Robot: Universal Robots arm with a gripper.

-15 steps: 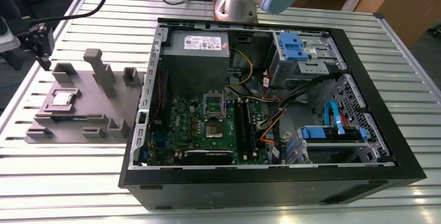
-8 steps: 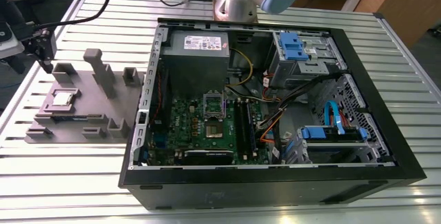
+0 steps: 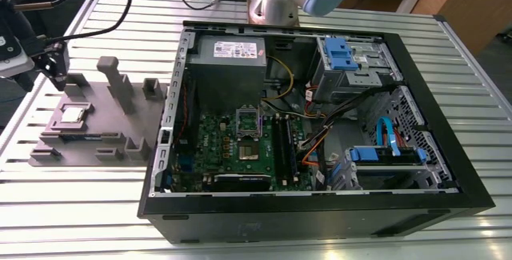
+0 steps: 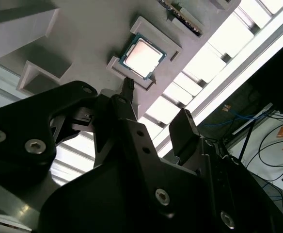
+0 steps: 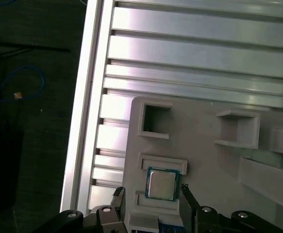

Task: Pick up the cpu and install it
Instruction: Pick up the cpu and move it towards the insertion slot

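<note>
Just ahead of my tool (image 5: pixel 150 190), in line with the gap between its two spread fingers, the cpu (image 5: pixel 161 184) lies flat in a shallow pocket of the grey fixture plate (image 5: pixel 204 160). My tool is released and holds nothing; as far as I can judge, its fingers are clear of the chip. So the pick-up is not yet made and the install is all to do: the socket (image 3: pixel 249 129) inside the open computer case (image 3: pixel 320 203) is well apart from my tool, across the slatted desk (image 3: pixel 80 212). The cpu is a small square with a bright silver top and a thin blue-green edge.
</note>
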